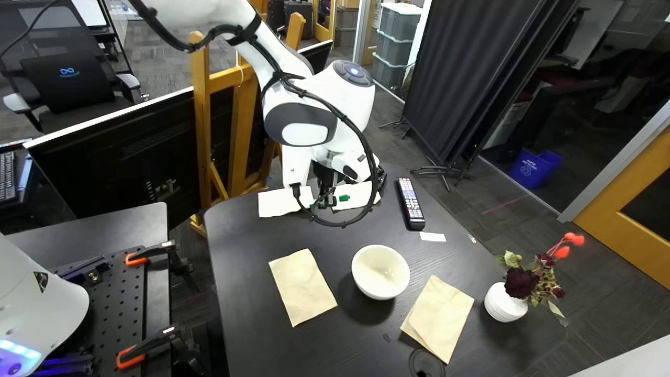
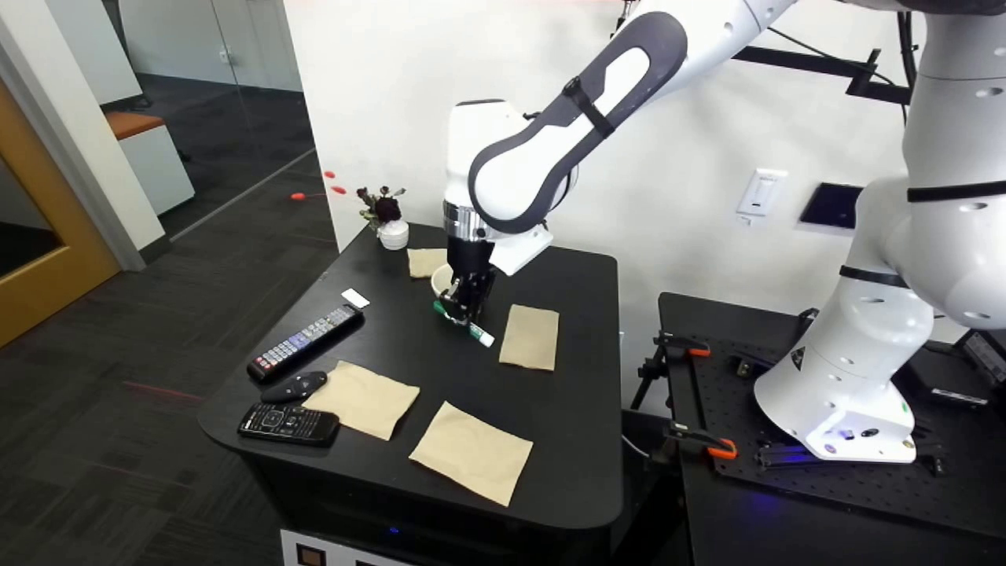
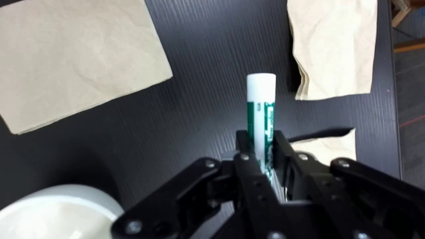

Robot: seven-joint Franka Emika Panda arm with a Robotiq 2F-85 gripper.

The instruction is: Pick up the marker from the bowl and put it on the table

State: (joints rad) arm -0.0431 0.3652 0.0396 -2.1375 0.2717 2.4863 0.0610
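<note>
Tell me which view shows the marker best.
The wrist view: the marker looms large, its white end plain, though the fingers hide part. In an exterior view it is small, its green end and white end jutting out either side of the fingers. In an exterior view little beyond a green patch of it is clear.

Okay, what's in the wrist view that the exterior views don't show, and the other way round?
Wrist view only: white lettering on the marker, too blurred to read, and the fingers of the gripper set on either side of its barrel.

Exterior views only: the marker's green end, the white flower pot, the long black remote and the robot arm.

Shared: the gripper holding the marker, the white bowl, tan paper sheets and the black table.
</note>
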